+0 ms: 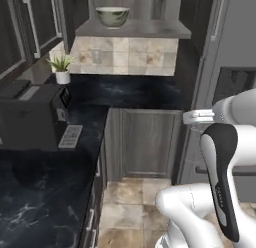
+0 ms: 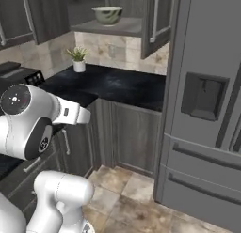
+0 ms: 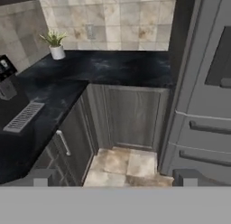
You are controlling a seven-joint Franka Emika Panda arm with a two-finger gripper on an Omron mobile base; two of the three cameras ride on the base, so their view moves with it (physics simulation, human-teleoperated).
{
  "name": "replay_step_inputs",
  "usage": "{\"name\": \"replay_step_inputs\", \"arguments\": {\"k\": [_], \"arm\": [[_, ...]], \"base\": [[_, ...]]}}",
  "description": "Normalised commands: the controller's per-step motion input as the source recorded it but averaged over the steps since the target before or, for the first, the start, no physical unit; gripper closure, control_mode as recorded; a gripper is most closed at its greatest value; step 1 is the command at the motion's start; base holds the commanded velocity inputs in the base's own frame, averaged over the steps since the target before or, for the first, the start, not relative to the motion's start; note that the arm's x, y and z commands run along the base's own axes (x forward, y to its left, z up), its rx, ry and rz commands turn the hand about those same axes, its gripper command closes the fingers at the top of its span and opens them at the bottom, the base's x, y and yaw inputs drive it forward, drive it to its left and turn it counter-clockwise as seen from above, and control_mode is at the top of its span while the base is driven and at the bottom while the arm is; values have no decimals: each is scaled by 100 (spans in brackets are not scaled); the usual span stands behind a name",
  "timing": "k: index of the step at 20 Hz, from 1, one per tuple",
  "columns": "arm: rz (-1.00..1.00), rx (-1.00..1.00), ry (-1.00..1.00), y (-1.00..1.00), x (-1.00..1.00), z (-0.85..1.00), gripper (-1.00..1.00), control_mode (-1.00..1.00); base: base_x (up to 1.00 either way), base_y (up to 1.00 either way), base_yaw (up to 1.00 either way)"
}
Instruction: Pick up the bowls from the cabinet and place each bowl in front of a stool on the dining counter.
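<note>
Cream-green bowl [image 1: 112, 16] sits on the open cabinet's shelf board [image 1: 135, 28], above the tiled wall and black bench [image 1: 125, 89]. My pincer [image 3: 115, 177] stands wide, empty, well below it. Nothing fetched yet; whole task remains, I judge.

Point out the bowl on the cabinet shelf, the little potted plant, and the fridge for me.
bowl [image 1: 112, 16], left base view, on its outer wall.
potted plant [image 3: 56, 52], hand view, on its white pot.
fridge [image 2: 207, 63], right base view, on its door above the dispenser.
</note>
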Motion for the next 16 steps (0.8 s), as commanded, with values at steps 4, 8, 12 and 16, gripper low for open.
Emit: {"name": "replay_step_inputs", "arguments": {"k": [4,8,12,16], "arm": [[0,0,0,0,0,0,-100,100],[0,0,0,0,0,0,-100,100],[0,0,0,0,0,0,-100,100],[0,0,0,0,0,0,-100,100]], "base": [[98,25,-15],[80,0,-11],[90,4,-2],[100,29,0]]}}
